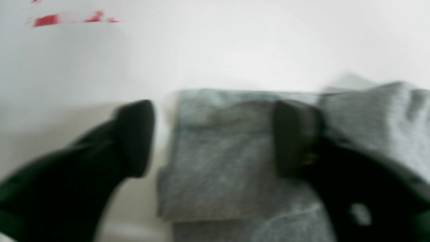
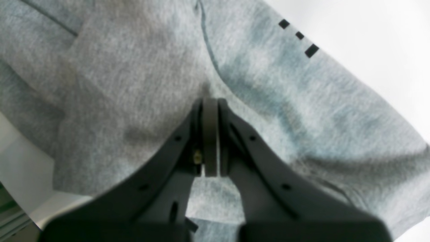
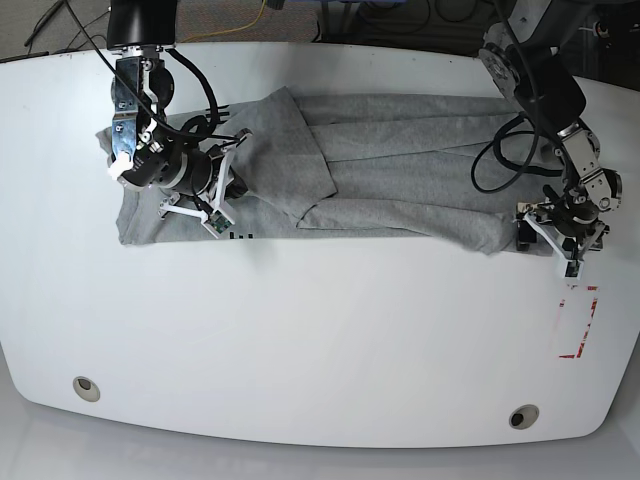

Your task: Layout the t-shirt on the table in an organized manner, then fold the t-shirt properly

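The grey t-shirt (image 3: 400,170) lies stretched across the far half of the white table (image 3: 320,340), with folds over its middle. In the blurred left wrist view, my left gripper (image 1: 213,137) stands open astride a folded edge of the t-shirt (image 1: 218,161). Bare table (image 1: 235,43) shows between the left finger (image 1: 134,137) and the cloth. In the base view my left gripper (image 3: 555,245) is at the shirt's right end. My right gripper (image 2: 210,104) is shut and empty, with its tips above the t-shirt (image 2: 117,67). In the base view my right gripper (image 3: 222,192) is near the shirt's left end.
A red rectangular outline (image 3: 578,325) is marked on the table just in front of the left gripper, and it shows as the red mark (image 1: 47,20) in the left wrist view. Two round holes (image 3: 85,387) (image 3: 521,417) sit near the front edge. Black lettering (image 2: 311,50) shows at the shirt's edge.
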